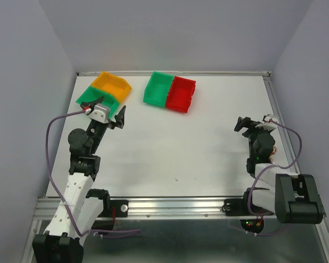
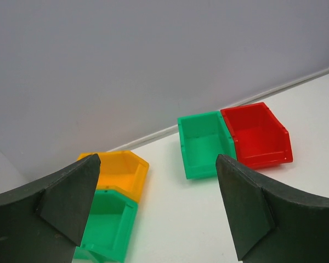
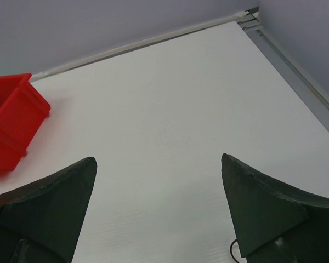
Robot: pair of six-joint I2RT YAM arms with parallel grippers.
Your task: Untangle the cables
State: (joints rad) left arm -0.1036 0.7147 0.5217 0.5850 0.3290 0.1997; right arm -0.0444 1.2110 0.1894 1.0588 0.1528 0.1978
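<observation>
Above white table (image 1: 175, 153), left pincer (image 1: 110, 110) and right pincer (image 1: 242, 125) hover agape.

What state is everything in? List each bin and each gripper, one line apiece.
Left gripper: open, holding nothing.
Right gripper: open, holding nothing.
Orange bin: upright, nothing seen inside.
Left green bin: upright, nothing seen inside.
Middle green bin: upright, nothing seen inside, side against the red one.
Red bin: upright, nothing seen inside.
</observation>
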